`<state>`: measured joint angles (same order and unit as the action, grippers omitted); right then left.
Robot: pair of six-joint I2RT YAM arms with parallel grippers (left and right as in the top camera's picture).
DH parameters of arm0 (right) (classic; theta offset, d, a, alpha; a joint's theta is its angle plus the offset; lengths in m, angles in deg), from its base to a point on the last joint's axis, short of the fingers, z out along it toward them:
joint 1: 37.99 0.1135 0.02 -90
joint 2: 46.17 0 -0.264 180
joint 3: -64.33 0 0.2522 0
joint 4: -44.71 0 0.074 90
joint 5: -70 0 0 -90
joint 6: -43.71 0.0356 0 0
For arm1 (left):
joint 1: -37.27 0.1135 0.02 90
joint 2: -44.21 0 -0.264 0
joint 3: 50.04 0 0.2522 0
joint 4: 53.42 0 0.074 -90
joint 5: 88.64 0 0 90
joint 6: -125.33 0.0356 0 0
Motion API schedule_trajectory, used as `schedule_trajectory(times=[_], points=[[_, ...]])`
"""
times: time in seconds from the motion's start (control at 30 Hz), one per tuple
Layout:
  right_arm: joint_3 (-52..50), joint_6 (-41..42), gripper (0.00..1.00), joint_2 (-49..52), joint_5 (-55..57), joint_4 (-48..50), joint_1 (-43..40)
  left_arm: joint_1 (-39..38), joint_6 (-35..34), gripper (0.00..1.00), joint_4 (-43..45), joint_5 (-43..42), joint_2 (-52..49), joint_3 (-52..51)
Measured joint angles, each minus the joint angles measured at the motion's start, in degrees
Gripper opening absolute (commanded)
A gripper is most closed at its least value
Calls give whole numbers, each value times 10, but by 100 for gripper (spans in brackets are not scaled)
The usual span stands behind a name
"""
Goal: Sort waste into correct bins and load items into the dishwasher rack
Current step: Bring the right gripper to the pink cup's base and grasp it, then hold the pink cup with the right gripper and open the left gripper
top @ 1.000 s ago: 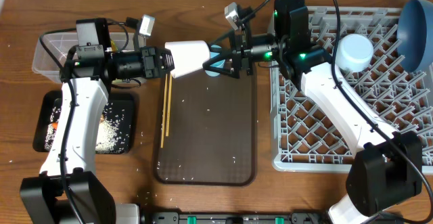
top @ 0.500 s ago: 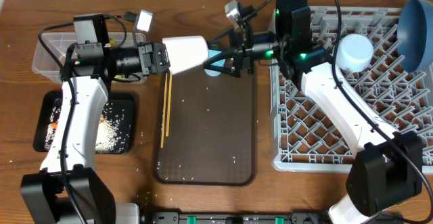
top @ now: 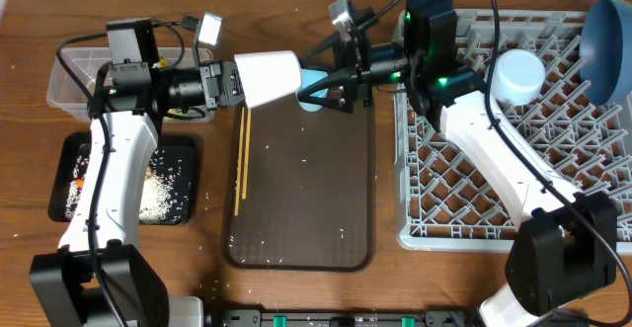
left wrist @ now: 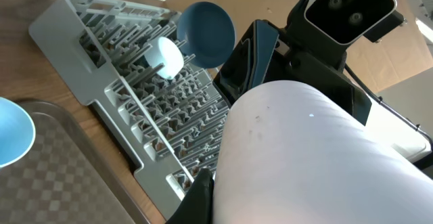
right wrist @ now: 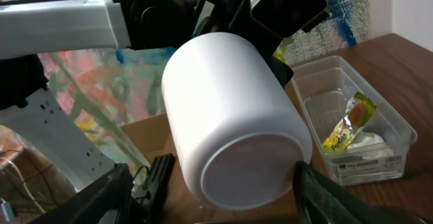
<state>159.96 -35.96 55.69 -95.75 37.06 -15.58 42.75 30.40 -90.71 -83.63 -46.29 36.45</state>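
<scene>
The left arm (top: pixel 107 174) rises from its base, bends at the elbow and reaches sideways with its wrist level. The left gripper (top: pixel 230 82) is clamped on the wide end of a pale cup (top: pixel 269 76), which lies on its side straight ahead of the pincer. The right arm (top: pixel 494 149) stretches across toward it, forearm level. The right gripper (top: pixel 308 90) faces the left one tip to tip, its jaws spread. Its dark fingers (right wrist: pixel 108 193) stand either side of the cup's base; contact cannot be told.
</scene>
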Motion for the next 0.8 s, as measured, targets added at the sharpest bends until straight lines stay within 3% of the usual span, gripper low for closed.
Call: schedule_trajectory(times=[0.33, 0.63, 0.8], points=[[0, 0, 71, 0, 11, 6, 0, -5, -65, 6, 0, -11, 14, 0], [-1, 14, 71, 1, -4, 47, 0, -18, -295, 6, 2, -28, 32, 0], [-1, 29, 70, 1, -18, 82, 0, -19, -340, 6, 2, -34, 32, 0]])
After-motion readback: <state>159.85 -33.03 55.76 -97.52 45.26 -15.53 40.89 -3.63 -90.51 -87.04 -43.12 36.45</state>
